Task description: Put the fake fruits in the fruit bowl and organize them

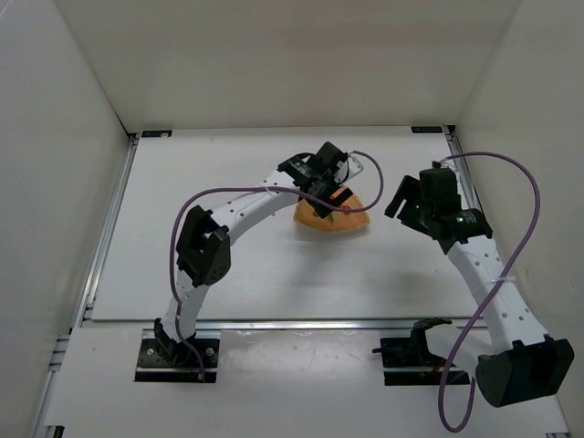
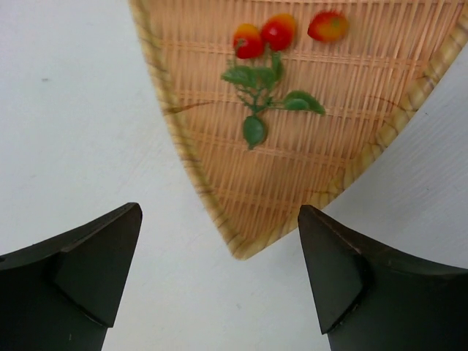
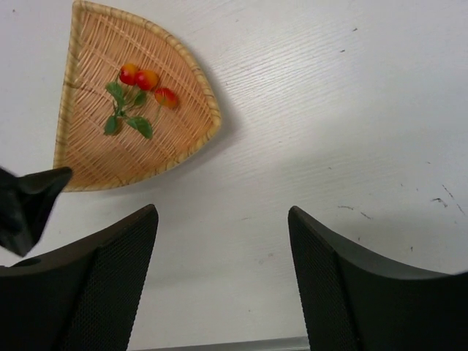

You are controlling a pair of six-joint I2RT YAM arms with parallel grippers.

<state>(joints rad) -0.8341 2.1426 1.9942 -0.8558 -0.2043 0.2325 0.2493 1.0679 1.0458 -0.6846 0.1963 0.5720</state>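
I see the white, faintly grained tabletop [image 3: 329, 110] carrying the woven fruit bowl [image 3: 95, 157] flat toward its far middle; dark specks [image 3: 442, 199] mark the surface.

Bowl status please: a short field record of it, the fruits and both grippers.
bowl: woven, flat on table
fruits: three red ones with a green sprig, all inside bowl
left gripper: open, empty, over bowl's corner
right gripper: open, empty, over table beside bowl
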